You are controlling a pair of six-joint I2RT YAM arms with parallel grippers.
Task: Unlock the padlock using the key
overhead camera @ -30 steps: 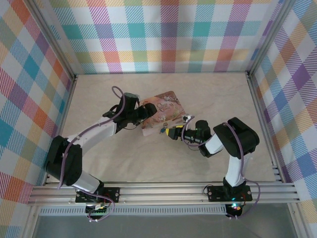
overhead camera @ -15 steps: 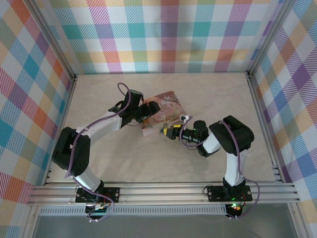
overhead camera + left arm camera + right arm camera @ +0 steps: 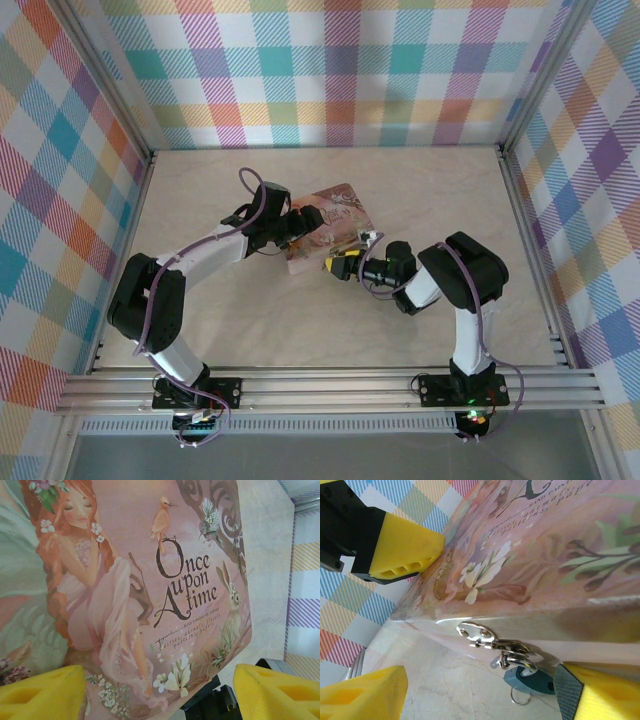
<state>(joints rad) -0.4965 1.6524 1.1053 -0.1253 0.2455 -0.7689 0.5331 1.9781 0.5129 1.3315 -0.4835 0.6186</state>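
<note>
Pink tin point(image 3: 332, 225) with a painted lid lies flat near the middle of the pale marble-look table point(image 3: 430, 190), turned askew to the table's edges. The wrist views show a red-haired girl, birds, a rabbit and the words "Once upon a time" on the lid.

From the tin's near wall a silvery hasp point(image 3: 477, 632) sticks out. The padlock point(image 3: 530, 682) hangs from it by its metal shackle point(image 3: 516, 657), its blue body low against the table just below the tin's edge. A small wire ring point(image 3: 518, 698) lies at the body's lower side. I cannot tell whether a key is on it.

The right gripper point(image 3: 480, 695) points at this wall with its jaws released and spread wide. One yellow finger point(image 3: 362, 692) is far off at the left of its wrist view. The other point(image 3: 600, 695) is just beside the padlock and hides the end of the blue body. From the top camera this gripper point(image 3: 338, 265) sits at the tin's near edge and covers the lock.

The left gripper point(image 3: 160, 690) reaches in from the left over the lid, jaws also wide apart and grasping nothing, with the painted lid showing between its fingers. In the right wrist view one of its yellow fingertips point(image 3: 402, 542) comes close to the lid's far corner, though I cannot tell whether they touch.

Pastel checked walls point(image 3: 340, 70) close in the table on three sides, and an aluminium rail point(image 3: 330, 385) carries both arm bases.
</note>
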